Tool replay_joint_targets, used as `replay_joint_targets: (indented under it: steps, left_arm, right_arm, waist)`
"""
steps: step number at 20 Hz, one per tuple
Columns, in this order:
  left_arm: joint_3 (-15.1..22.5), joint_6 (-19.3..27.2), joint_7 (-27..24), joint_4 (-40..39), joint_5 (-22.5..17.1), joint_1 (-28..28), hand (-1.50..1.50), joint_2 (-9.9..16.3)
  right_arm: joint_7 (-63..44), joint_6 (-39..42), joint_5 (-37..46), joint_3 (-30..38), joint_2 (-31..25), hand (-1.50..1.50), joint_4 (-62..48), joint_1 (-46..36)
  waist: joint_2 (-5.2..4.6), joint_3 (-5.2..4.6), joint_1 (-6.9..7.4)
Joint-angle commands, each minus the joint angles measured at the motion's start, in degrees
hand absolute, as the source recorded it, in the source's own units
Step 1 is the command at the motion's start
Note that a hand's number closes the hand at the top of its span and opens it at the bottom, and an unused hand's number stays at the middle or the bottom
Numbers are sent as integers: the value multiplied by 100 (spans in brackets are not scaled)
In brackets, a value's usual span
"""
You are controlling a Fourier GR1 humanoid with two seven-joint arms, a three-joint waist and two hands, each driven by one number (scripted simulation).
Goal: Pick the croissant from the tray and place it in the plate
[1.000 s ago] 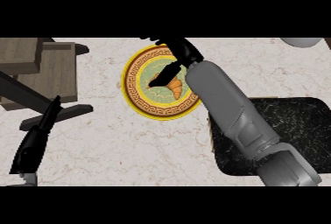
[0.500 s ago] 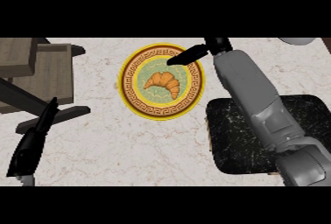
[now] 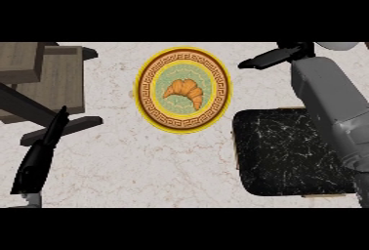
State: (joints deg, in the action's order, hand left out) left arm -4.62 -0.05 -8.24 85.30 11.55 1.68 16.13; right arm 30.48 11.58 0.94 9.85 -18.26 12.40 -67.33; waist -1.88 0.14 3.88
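Two hands are in play over this pale marbled counter [image 3: 144, 166], so let's sweep across from the left. At the far left edge sits a tiered stand of grey-brown wooden trays [image 3: 43, 73], with dark legs standing on the stone. Just below them, the robot's black left hand [image 3: 42, 156] comes up from the lower left corner, fingers straight and pressed together in one narrow blade pointing up and slightly right, holding nothing and touching nothing that can be seen.

Moving to the centre, here is the round plate with a yellow rim, a brown key-pattern band and a pale green middle [image 3: 216, 88]. And there it is: the golden-brown curved croissant [image 3: 184, 91] lies right in the green middle of that plate, horns pointing down and left, with no finger on it.

To the right and lower, just beside the plate's edge, lies the black square tray with white marble veining [image 3: 288, 156], with nothing visible on the part that shows; the grey right forearm [image 3: 331, 102] crosses above its right side and hides that strip.

Follow that forearm up to the top right and the black right hand [image 3: 277, 56] hangs well apart from the croissant, beyond the plate's upper right rim. Its fingers are extended and held close together, pointing left, gripping nothing.
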Motion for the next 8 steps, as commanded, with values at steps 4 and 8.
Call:
replay_joint_targets:
  steps: [4,8]
  left_arm:
    - [30,-82,126,-57,23,-192,0,22]
    - [69,-34,149,134,55,-156,0,-30]
  right_arm:
    - [607,591,103,35,-647,-150,-243,117]
    - [710,622,148,53,-806,-150,-387,188]
  waist:
    - [-53,6,103]
    - [-52,9,153]
